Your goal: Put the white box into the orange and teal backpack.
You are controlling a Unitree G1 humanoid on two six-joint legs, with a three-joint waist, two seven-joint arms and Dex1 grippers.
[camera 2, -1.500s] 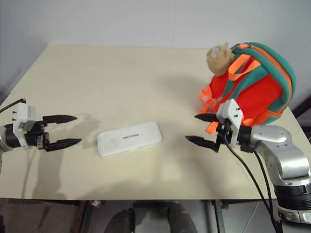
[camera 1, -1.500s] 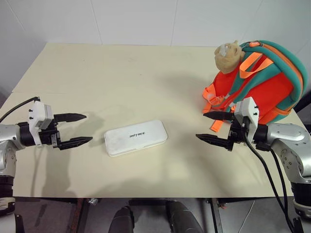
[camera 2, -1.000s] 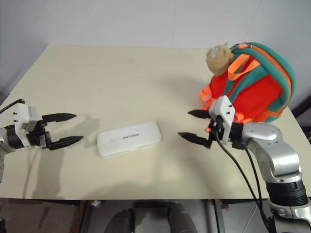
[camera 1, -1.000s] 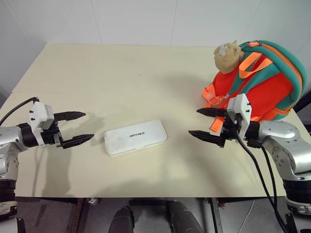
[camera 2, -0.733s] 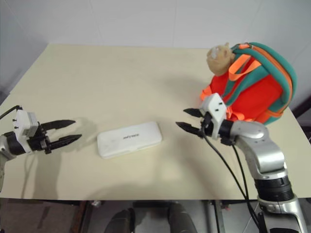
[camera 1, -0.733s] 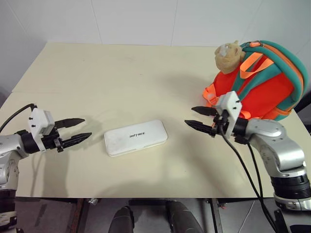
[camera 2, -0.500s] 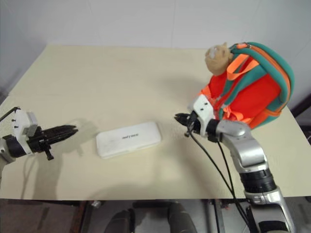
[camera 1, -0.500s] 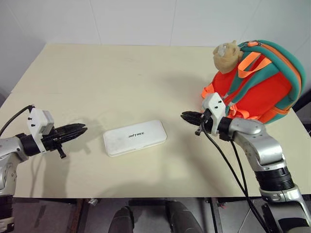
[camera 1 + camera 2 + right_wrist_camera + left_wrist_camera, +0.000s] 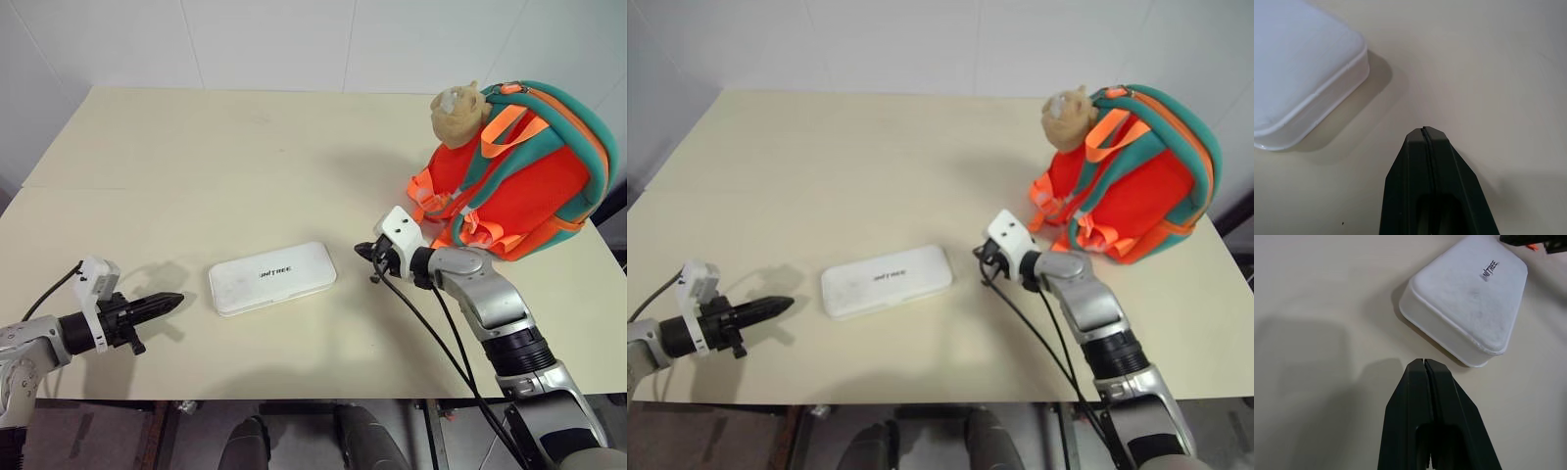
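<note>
- The left gripper (image 9: pixel 174 298) has its two black fingers pressed together, tips meeting, with nothing between them. It is low over the table (image 9: pixel 196 147) and points toward the white box (image 9: pixel 271 277).
- The white box lies flat on the table just ahead of the left gripper's tips, near but not touching, its "UNITREE" lettering facing up.
- The right gripper (image 9: pixel 362 251) is likewise closed and empty, fingers flush against each other. It sits just off the opposite short end of the white box, apart from it by a narrow strip of bare table.
- The white box thus lies between the two grippers.
- The orange and teal backpack (image 9: pixel 524 176) stands behind the right gripper, near its wrist, with a tan plush animal head (image 9: pixel 458 110) at its upper edge.
</note>
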